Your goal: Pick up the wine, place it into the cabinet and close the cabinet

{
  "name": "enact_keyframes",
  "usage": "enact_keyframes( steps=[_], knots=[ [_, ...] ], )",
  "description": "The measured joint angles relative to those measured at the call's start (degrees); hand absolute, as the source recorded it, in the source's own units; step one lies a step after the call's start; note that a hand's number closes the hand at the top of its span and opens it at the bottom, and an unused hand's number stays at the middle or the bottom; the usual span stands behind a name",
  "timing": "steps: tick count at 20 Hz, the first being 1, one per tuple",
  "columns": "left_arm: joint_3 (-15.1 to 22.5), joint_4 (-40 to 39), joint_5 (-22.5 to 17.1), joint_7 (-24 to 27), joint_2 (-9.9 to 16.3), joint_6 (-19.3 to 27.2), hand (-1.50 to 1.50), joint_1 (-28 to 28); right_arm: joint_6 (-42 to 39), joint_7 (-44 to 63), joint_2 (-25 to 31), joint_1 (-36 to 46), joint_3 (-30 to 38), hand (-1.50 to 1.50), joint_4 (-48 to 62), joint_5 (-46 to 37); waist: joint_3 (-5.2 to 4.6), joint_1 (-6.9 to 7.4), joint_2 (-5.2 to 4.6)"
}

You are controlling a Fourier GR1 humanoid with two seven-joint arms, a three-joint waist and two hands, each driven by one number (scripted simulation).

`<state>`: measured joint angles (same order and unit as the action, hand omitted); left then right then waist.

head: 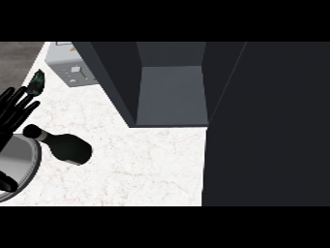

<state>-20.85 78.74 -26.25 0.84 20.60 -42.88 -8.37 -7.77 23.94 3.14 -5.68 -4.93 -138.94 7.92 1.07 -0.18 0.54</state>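
While the dark glass wine bottle [66,146] stands untouched on the white marbled tabletop [146,164], the task sits at its first step: the pick-up has not begun. From the head view, the bottle is at about eight o'clock, its black cap toward nine. Just beside it, at the left edge, the left robot hand [8,112] rests with black fingers straight and apart, holding nothing; under it lies a round grey metal plate [19,162]. No right robot hand shows. At twelve o'clock the dark grey cabinet [169,94] stands open, its tall dark door [275,126] swung out along three o'clock. Next, I judge, fingers must close round the bottle's body, then carry it toward one o'clock into the cabinet.
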Motion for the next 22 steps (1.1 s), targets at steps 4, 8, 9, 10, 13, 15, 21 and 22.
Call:
enact_keyframes(
  steps=[4, 8, 9, 10, 13, 15, 21, 22],
  knots=[
    [0.07, -2.25, 5.12, 3.76, 0.08, -0.73, -1.50, -0.25, 0.07, 0.23, -0.02, 1.43, 0.34, -1.50, 0.81, 0.41, 0.27, -0.08, 0.02],
    [0.17, -4.63, 8.58, 6.51, 0.06, -1.41, -1.50, -0.62, -0.53, -0.11, -0.07, 0.31, -0.12, -1.50, 0.47, 0.36, 0.39, -0.32, 0.05],
    [0.12, -6.03, 9.24, 7.49, -0.06, -1.55, -1.50, -0.95, -0.70, -0.74, -0.34, -0.03, -0.70, -1.50, 0.65, -0.07, 0.31, -0.44, -0.02],
    [0.11, -6.57, 9.70, 8.23, -0.04, -1.87, -1.50, -1.02, -1.13, -0.88, 0.04, -0.29, -0.09, -1.50, 0.57, 0.34, 0.32, -0.47, -0.02],
    [0.21, -10.44, 11.90, 11.68, -0.38, -2.51, -1.50, -1.87, -1.48, -1.42, -0.06, -0.89, -0.45, -1.50, 0.50, 0.21, 0.20, -0.72, -0.15],
    [0.54, -12.22, 13.57, 13.79, -0.31, -2.77, -1.50, -2.33, -1.32, -1.94, -0.42, -0.56, -0.73, -1.50, 1.22, -0.42, 0.41, -0.71, -0.11],
    [1.06, -22.01, 17.56, 17.85, -0.28, -1.35, -1.50, -5.28, -1.12, -0.84, -0.25, 0.13, -0.18, -1.50, 0.52, 0.38, -0.08, -0.96, -0.38],
    [1.13, -24.11, 18.06, 18.55, -0.28, -1.10, -1.50, -5.84, -1.26, -1.41, -0.27, 0.34, 0.04, -1.50, 1.26, 0.29, -0.25, -0.93, -0.45]
  ],
)
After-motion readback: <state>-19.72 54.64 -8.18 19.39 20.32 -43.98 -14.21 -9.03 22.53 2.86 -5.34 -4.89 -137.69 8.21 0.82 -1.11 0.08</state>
